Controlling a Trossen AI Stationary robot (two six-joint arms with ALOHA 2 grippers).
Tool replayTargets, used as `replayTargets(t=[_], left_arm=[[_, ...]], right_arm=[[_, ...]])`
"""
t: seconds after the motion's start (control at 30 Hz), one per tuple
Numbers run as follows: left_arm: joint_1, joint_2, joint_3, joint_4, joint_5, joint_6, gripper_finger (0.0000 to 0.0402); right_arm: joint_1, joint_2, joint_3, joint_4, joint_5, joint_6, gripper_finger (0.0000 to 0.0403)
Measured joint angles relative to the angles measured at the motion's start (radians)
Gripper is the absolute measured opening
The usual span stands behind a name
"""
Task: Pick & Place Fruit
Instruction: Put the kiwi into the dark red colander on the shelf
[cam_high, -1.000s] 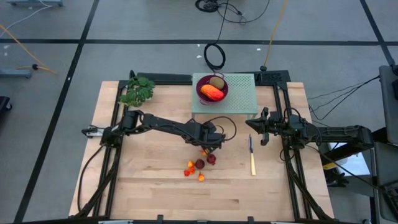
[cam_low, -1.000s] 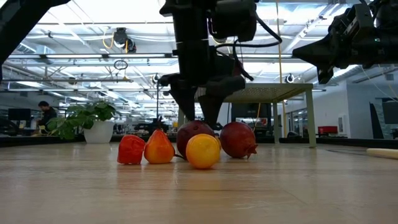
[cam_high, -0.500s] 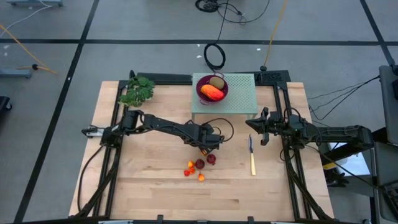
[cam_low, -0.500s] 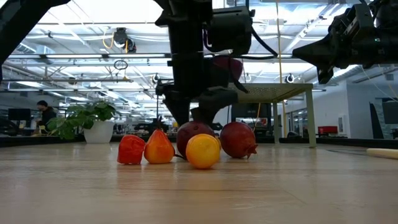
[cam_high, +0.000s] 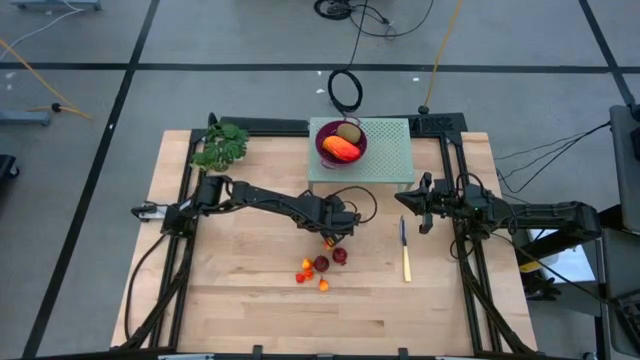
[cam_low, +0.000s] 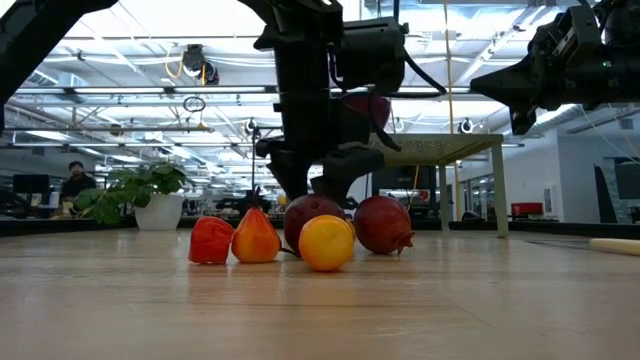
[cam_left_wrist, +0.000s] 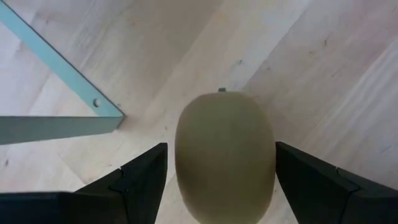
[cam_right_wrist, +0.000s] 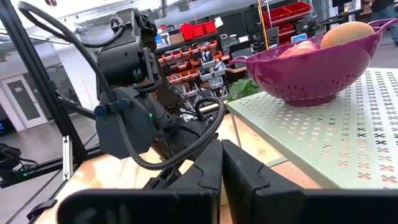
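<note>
My left gripper (cam_high: 333, 231) reaches to the middle of the table, just beyond the loose fruit, and is part open around an olive-brown kiwi (cam_left_wrist: 225, 155). In the low view this gripper (cam_low: 318, 185) stands behind the fruit and the kiwi is hidden. Two dark red round fruits (cam_high: 322, 263) (cam_high: 340, 256) and several tiny orange-red ones (cam_high: 304, 266) rest on the wood. A purple colander (cam_high: 341, 140) on the green stand holds another kiwi (cam_high: 349, 131) and the elongated orange-red fruit (cam_high: 341, 149). My right gripper (cam_high: 404, 203) waits, shut, by the stand's right side. My left gripper straddles the kiwi with its two fingers (cam_left_wrist: 146, 177), one on each long side (cam_left_wrist: 183, 162). It comes from above, pointing down, with the kiwi's stem end (cam_left_wrist: 222, 91) pointing away from the wrist. Whether the kiwi's underside is clear of the wood, I cannot tell.
A green perforated stand (cam_high: 385, 160) sits at the table's far middle; one of its legs (cam_left_wrist: 59, 65) is close to the left gripper. A yellow-handled knife (cam_high: 405, 250) lies right of the fruit. A leafy green bunch (cam_high: 220, 147) lies at the far left corner.
My left gripper has come down a little and shifted slightly toward the table's far edge, away from the fruit cluster. The fruit on the table has stayed where it was. The right arm has kept still.
</note>
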Motion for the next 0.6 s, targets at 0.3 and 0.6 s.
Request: replayTargets(t=[0.3, 0.6], left_arm=[[-0.007, -0.002, -0.023, 0.061, 0.001, -0.001, 0.0289], [-0.008, -0.004, -0.079, 0.095, 0.045, -0.035, 0.0289]], right_arm=[[0.0, 0.0, 0.0, 0.0, 0.0, 0.0, 0.0004], [0.0, 0.0, 0.0, 0.0, 0.0, 0.0, 0.0004]])
